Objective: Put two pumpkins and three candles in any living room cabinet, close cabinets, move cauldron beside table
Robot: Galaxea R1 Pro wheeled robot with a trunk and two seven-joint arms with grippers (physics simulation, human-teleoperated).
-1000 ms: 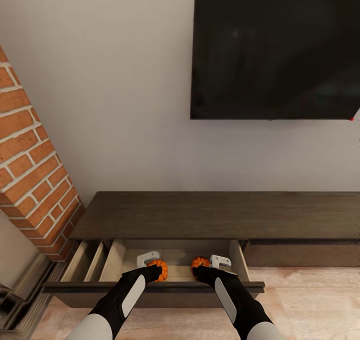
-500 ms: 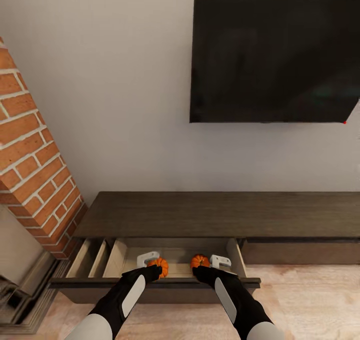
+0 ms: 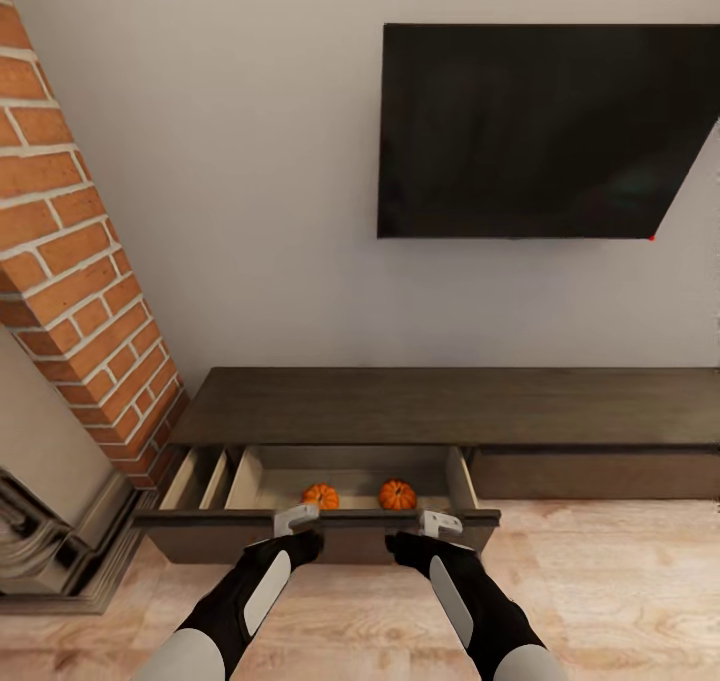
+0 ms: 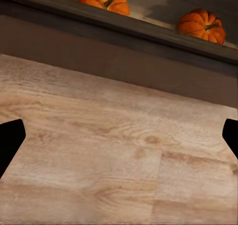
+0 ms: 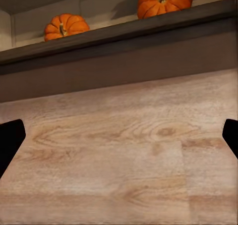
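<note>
Head view adds the television above both pumpkins; both tools gape empty.

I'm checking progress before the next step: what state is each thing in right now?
cabinet drawer: pulled open.
left pumpkin: resting inside the drawer, free of any gripper.
right pumpkin: resting inside the drawer, apart from the other.
left gripper: open, empty, over the drawer front.
right gripper: open, empty, over the drawer front.
</note>
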